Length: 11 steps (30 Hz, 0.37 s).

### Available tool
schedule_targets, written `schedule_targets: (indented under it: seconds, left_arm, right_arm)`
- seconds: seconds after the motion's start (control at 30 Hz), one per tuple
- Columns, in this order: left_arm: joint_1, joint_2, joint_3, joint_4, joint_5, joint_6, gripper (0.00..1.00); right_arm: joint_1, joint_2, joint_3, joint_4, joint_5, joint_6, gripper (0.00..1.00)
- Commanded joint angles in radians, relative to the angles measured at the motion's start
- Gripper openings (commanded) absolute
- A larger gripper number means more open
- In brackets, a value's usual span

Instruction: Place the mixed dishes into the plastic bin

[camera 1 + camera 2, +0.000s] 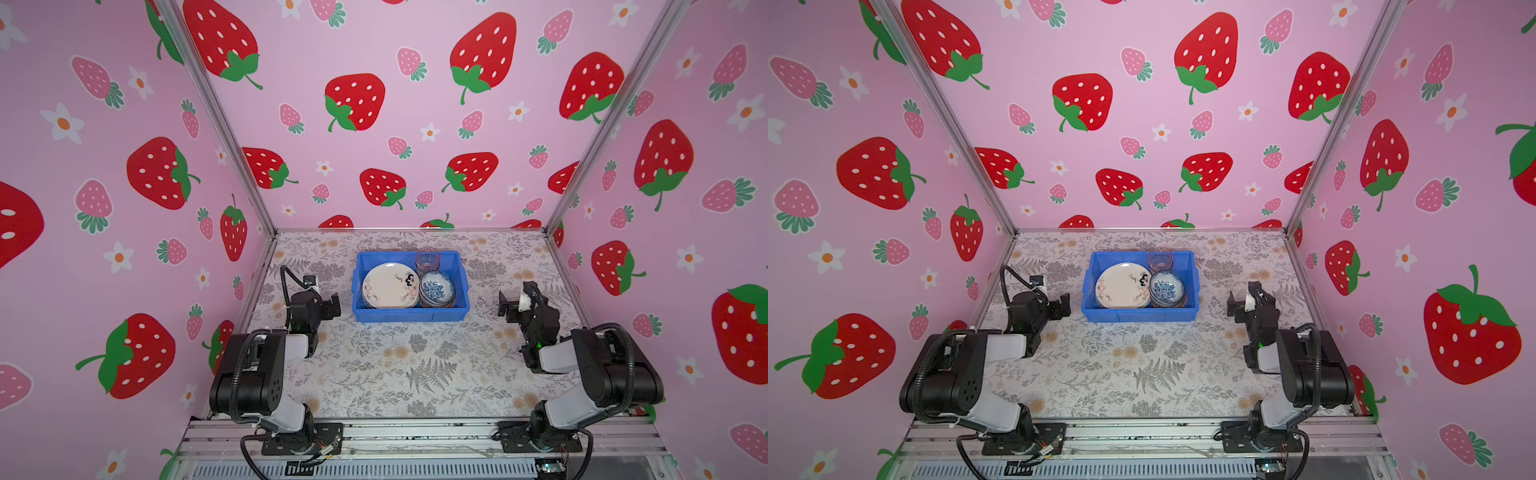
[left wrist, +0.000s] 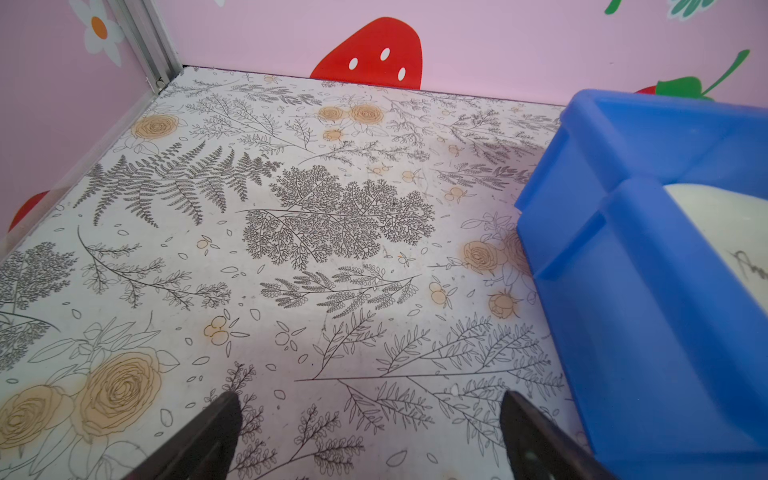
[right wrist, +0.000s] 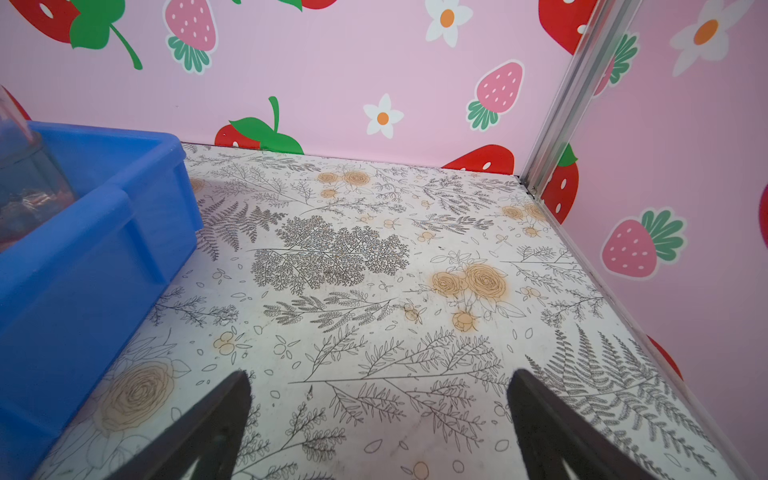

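Wide open and empty at the left end effector (image 1: 332,306) and right end effector (image 1: 504,306), flanking without touching the blue plastic bin (image 1: 409,317) on the floral worktop (image 1: 395,374), holding stacked plates (image 1: 388,286), blue-white bowls (image 1: 437,288) and 1 pink glass cup (image 1: 428,259).

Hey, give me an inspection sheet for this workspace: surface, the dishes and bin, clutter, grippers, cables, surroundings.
Surface: floral-print table; no dishes seen outside the bin.
Job's things: blue bin holds a cream plate, a stack of blue-white bowls beside it, and a pink glass cup upright behind the bowls.
Clutter: nothing seen.
Grippers: left gripper open and empty, left of the bin; right gripper open and empty, right of it; neither touches it.
Cables: black hoses along both arms; loose wires at the left base.
Surroundings: strawberry-print walls on three sides, with aluminium posts.
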Motion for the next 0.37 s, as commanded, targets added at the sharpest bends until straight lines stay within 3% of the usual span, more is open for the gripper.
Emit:
schedule_targets:
  seconds: [0.0,0.33]
  left_arm:
    - [0.003,0.006,0.023,0.015,0.013,0.019,0.99]
    - [0.0,0.006,0.023,0.011,0.005,0.021,0.99]
  right_arm:
    - [0.002,-0.003,0.009,0.034,0.01,-0.012,0.99]
    - [0.003,-0.002,0.009,0.033,0.01,-0.012,0.99]
